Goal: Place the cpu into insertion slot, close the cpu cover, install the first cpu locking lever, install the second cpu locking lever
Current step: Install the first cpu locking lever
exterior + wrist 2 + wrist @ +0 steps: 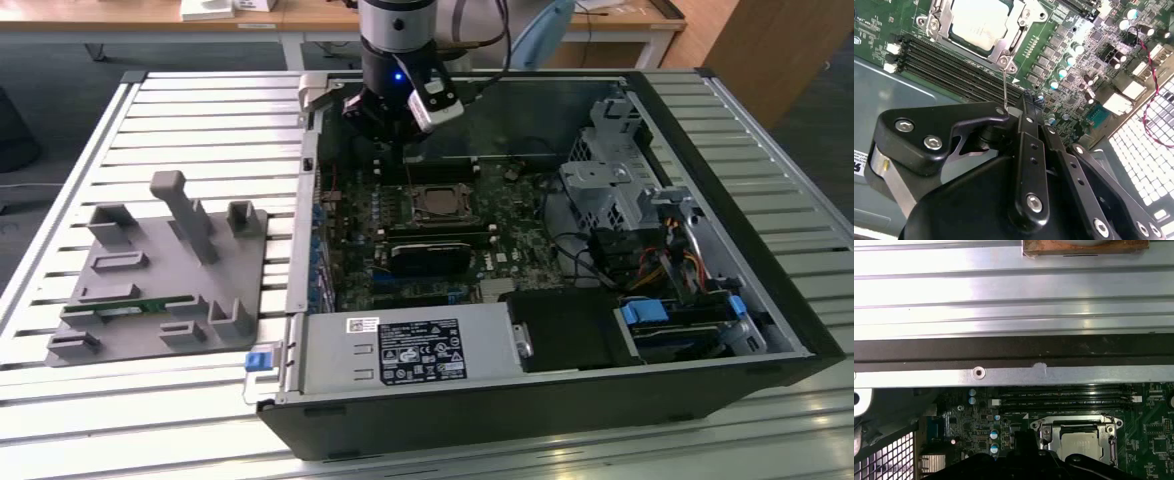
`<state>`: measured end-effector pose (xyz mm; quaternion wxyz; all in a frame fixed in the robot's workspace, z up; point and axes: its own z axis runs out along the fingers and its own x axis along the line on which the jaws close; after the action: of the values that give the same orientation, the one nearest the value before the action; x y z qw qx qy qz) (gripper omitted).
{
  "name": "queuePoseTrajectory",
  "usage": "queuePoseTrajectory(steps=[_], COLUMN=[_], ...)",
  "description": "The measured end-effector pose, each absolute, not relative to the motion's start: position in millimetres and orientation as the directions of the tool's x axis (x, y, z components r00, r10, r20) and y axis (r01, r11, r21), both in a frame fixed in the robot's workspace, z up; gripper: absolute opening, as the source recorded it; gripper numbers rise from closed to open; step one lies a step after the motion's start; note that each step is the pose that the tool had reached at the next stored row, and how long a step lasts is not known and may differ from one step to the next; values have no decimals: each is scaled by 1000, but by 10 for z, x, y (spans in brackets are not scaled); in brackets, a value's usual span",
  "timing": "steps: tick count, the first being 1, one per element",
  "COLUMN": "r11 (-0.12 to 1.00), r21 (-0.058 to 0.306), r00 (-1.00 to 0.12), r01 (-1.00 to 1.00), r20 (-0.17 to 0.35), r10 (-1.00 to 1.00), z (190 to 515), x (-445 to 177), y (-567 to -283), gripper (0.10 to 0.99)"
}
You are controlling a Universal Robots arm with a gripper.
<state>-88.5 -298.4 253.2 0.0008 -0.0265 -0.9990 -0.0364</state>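
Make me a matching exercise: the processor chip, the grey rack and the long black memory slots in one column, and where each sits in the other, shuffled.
1. chip
2. grey rack
3. memory slots

a. on the slatted table, outside the computer case
b. on the green board, alongside the silver frame
c. under that frame

Pairs: 1-c, 2-a, 3-b.

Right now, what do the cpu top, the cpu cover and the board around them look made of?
cpu: metal top, dull silver-grey, matte with a soft sheen.
cpu cover: bare bright metal, probably stamped steel; sharp glints along its edges.
circuit board: dark green coated laminate, likely fibreglass; fine traces and white print show.
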Motion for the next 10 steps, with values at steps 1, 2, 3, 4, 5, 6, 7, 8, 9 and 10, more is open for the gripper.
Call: queuePoseTrajectory(steps=[1, 2, 3, 4, 5, 6, 7, 8, 9, 10], r11=[996, 996, 996, 996, 996, 996, 996, 996, 996, 996], r21=[73, 73, 73, 73, 73, 73, 73, 73, 73, 73], r00=[-999, -999, -999, -999, -999, -999, -999, -999, -999, -999], r01=[52, 52, 51, 51, 51, 51, 51, 51, 51, 51], r20=[4, 4, 4, 4, 3, 3, 4, 3, 4, 4], r10=[52, 52, 51, 51, 51, 51, 51, 51, 51, 51], z=[2532, 2531, 2531, 2531, 2531, 2531, 2531, 2531, 2531, 2531], x=[-885, -883, -877, -866, -850, -830, -805, -774, -736, -693], y=[-2983, -2983, -2981, -2980, -2980, -2980, -2980, -2980, -2980, -2980], gripper=[106, 106, 106, 106, 106, 106, 106, 106, 106, 106])
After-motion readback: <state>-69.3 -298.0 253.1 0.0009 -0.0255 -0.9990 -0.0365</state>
